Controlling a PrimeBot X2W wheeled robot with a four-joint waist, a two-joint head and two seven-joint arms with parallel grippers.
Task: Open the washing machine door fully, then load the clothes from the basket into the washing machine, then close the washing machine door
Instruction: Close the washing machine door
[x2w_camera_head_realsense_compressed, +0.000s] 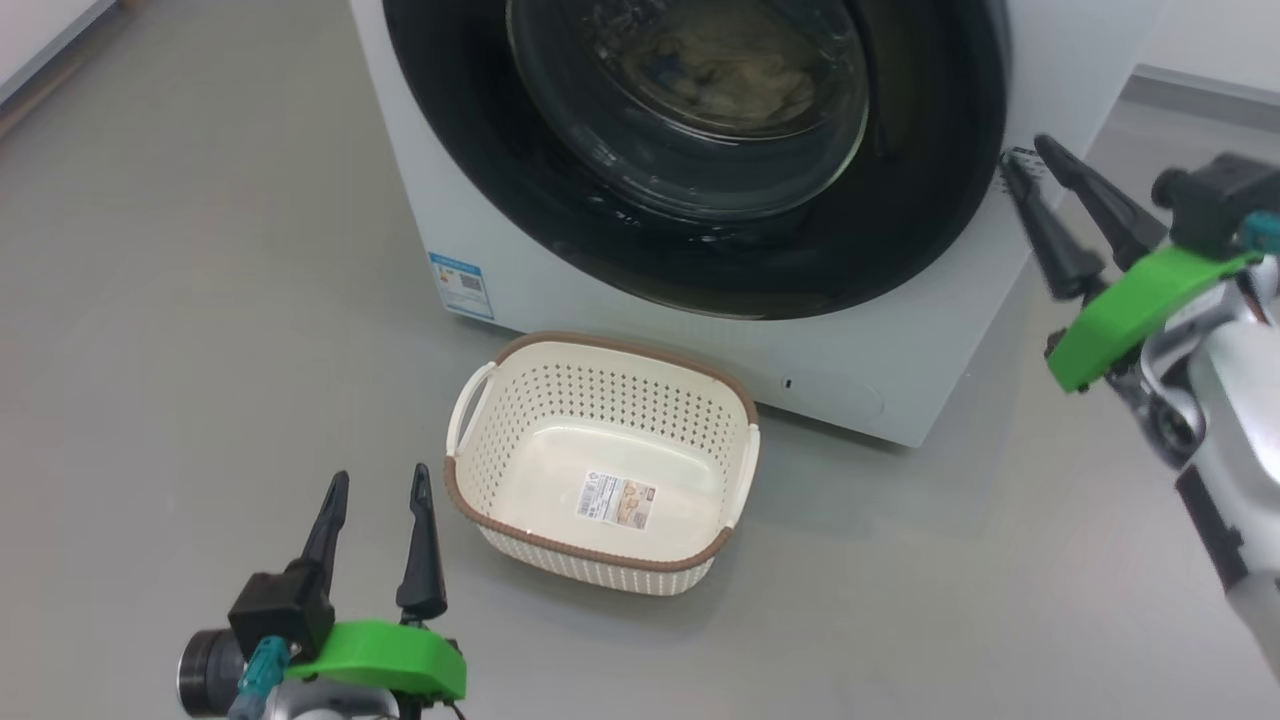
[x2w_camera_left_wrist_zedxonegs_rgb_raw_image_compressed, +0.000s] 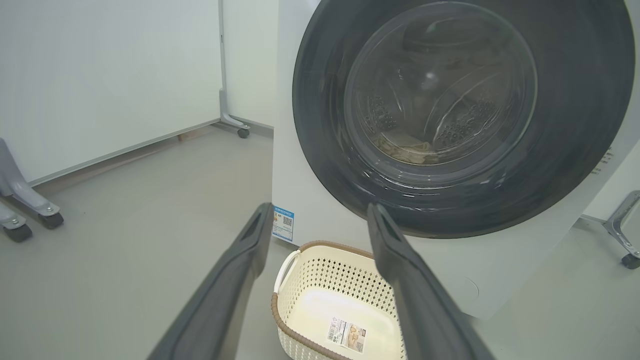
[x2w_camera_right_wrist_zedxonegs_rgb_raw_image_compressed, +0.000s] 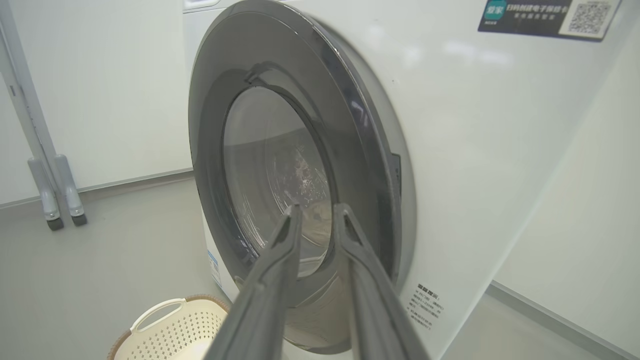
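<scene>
Two claws are in view, but only the right claw (x2w_camera_head_realsense_compressed: 1028, 158) matters for this step. It sits just beside the right edge of the washing machine door (x2w_camera_head_realsense_compressed: 900, 200), its fingers parted by a narrow gap and holding nothing. The left claw (x2w_camera_head_realsense_compressed: 378, 485) hangs low over the floor (x2w_camera_head_realsense_compressed: 200, 300), spread wide and empty, near the basket (x2w_camera_head_realsense_compressed: 600, 400) but not touching it.

The basket stands empty just in front of the washing machine (x2w_camera_head_realsense_compressed: 850, 390). The clothes (x2w_camera_left_wrist_zedxonegs_rgb_raw_image_compressed: 405, 147) lie as a pale heap low in the drum, seen through the door's glass. From the right wrist view the black rim looks flush with the white front, so loading seems done and the closing is at or near its end. Whether the latch has caught I cannot tell.

To finish well, first check the seam along the handle recess (x2w_camera_right_wrist_zedxonegs_rgb_raw_image_compressed: 396, 172). If a gap shows, bring the fingers together and press on the black rim beside that recess, not on the bulging glass. Push straight toward the machine's front so the tips do not skid on the glossy surface. Then draw the claw back along its own line, clear of the rim's edge, so nothing hooks the door open. The left claw needs no move.
</scene>
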